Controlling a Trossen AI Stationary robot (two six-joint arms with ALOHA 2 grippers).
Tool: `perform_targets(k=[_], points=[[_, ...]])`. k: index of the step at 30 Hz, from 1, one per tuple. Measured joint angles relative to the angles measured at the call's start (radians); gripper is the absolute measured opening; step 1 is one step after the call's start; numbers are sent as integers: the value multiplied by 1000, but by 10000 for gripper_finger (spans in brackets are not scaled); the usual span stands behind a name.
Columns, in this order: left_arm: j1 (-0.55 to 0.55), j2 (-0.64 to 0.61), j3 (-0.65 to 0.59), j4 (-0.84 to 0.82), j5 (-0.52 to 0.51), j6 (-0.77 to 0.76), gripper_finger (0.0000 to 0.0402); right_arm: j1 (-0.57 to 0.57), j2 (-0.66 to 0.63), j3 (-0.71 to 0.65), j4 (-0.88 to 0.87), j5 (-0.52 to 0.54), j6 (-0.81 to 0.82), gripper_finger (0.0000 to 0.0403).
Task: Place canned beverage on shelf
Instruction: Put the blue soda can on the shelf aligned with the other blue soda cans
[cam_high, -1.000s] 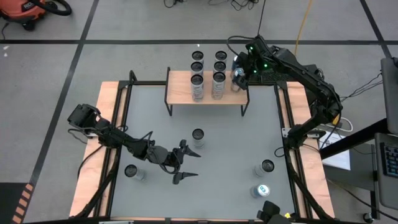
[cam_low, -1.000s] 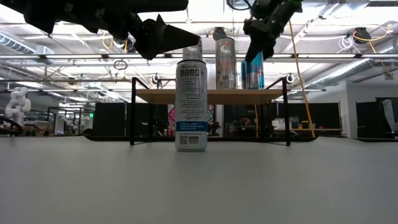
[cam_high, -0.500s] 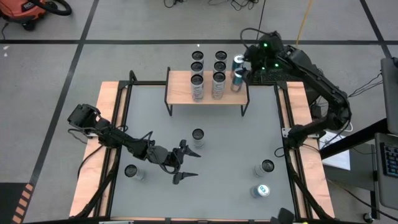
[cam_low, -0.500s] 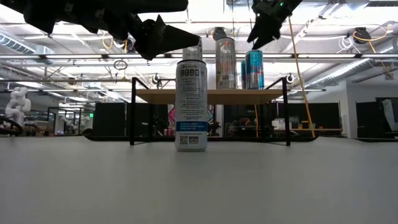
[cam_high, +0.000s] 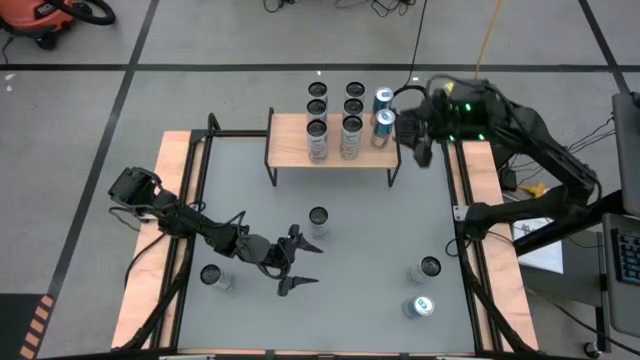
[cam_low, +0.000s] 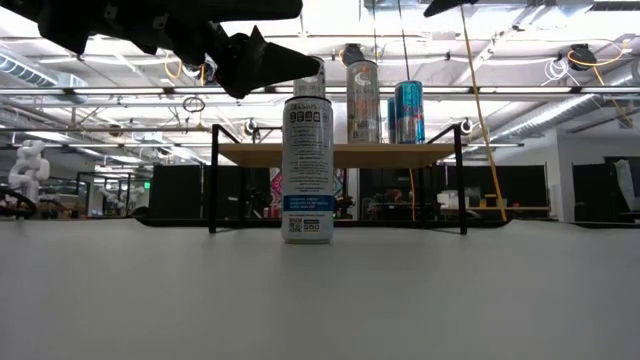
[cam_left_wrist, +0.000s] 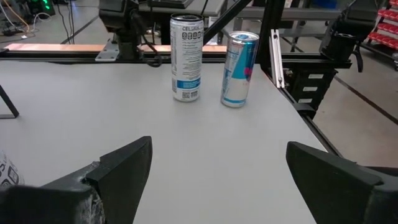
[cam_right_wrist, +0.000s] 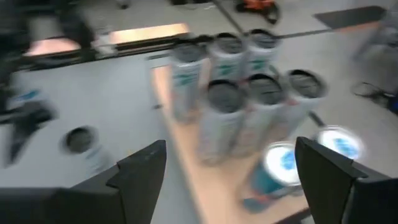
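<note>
The shelf (cam_high: 293, 143), a wood plank on thin black legs, stands at the table's far edge and carries several upright cans. Two blue cans (cam_high: 381, 127) (cam_right_wrist: 280, 167) stand at its right end. My right gripper (cam_high: 420, 150) (cam_right_wrist: 230, 186) hovers open, up and to the right of the shelf, holding nothing. My left gripper (cam_high: 300, 268) (cam_left_wrist: 217, 174) stands open low over the table's near left. A white can (cam_high: 318, 218) (cam_low: 307, 170) stands upright on the table just beyond it, between its fingertips and the shelf.
More cans stand on the table: one at the near left (cam_high: 212, 277), a silver one (cam_high: 428, 268) and a blue one (cam_high: 420, 306) at the near right. The white can stands near the middle of the grey table top (cam_high: 380, 230).
My right gripper, open throughout, has risen from the blue can at the shelf's right end and drawn back toward the table's right edge, out of the low view's top. The blue can stays upright on the shelf.
</note>
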Motion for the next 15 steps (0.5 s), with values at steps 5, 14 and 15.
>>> perform_targets(k=[5,14,15], points=[[0,0,0,0,0,-5,370,215,-21,0,-72,13,74,290],[-1,0,0,-6,-12,-16,370,581,30,0,-127,205,193,290],[-1,0,0,-12,-12,-25,370,615,40,0,-136,226,210,290]])
